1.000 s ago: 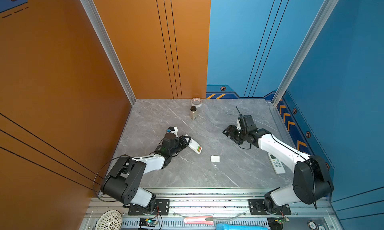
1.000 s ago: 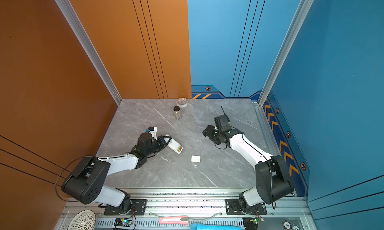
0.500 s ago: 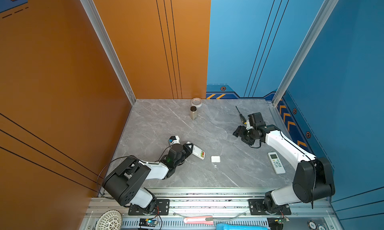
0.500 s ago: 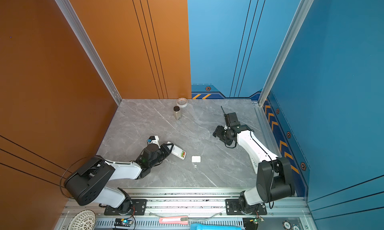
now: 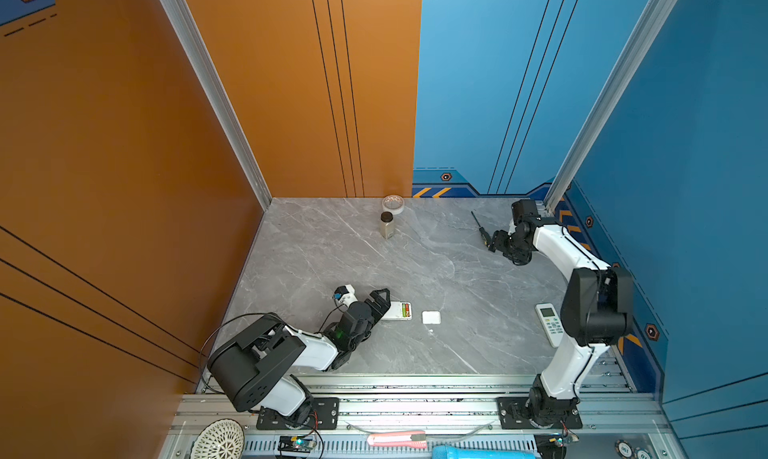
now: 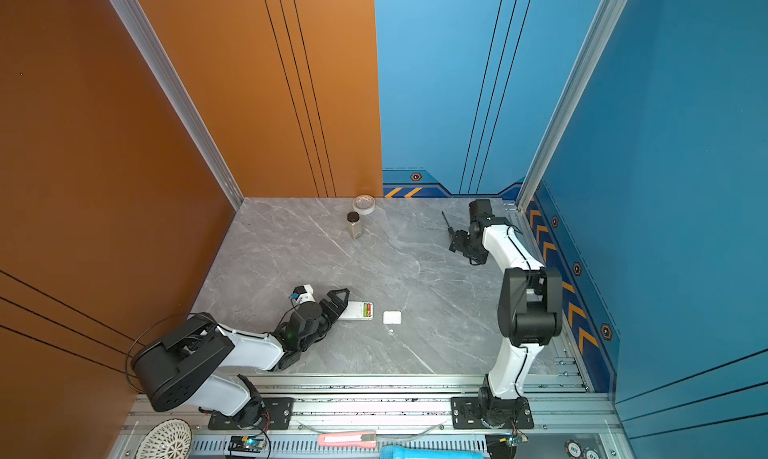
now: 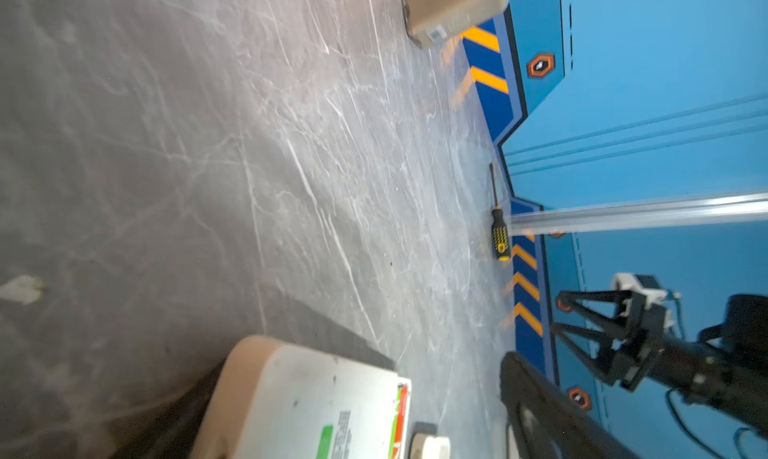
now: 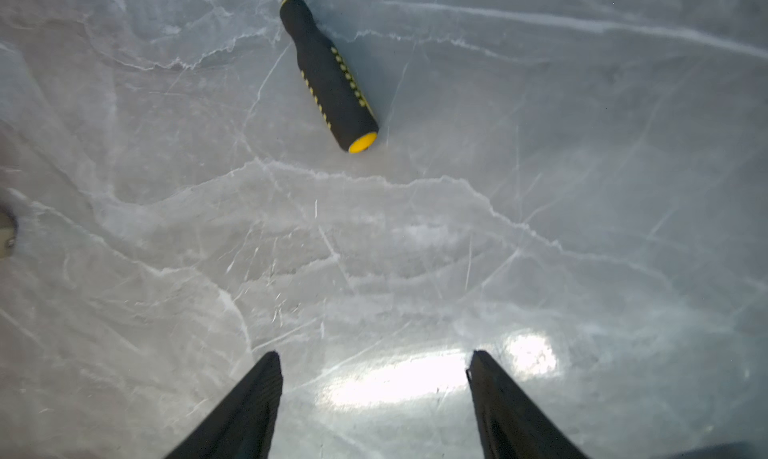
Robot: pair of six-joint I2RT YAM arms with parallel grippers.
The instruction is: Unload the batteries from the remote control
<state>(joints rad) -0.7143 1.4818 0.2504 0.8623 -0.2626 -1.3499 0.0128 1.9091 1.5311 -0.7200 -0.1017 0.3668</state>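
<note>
A bottle (image 5: pixel 386 225) with a dark cap stood at the middle of the bench's (image 5: pixel 415 266) far edge; a tape roll (image 5: pixel 392 204) sat just behind it, against the wall; a black-and-yellow screwdriver (image 8: pixel 332 79) lay flat near the far right corner, its handle end turned toward my right hand (image 8: pixel 373 355), with a stretch of grey marble between them; a second remote (image 5: pixel 549 325) lay face up along the right edge, close beside my right arm's elbow in a top view.

The remote control (image 5: pixel 398 311) lay face down nearer the front edge, a little left of the middle; the batteries (image 5: pixel 406 310) sat side by side in its open bay, at the end away from my left arm; a small white square piece (image 5: pixel 431 317) lay just past that end, apart from it.

My left hand (image 5: pixel 383 304) lay low at the remote control's other end and covered it in both top views; its jaws stood wide apart around that end; in the left wrist view one of its fingers (image 7: pixel 536 407) was clear of the white body, with bench showing between; whether the other finger touched it I could not tell.

My right hand hung over the bench with its fingers spread wide, gripping and touching nothing.
</note>
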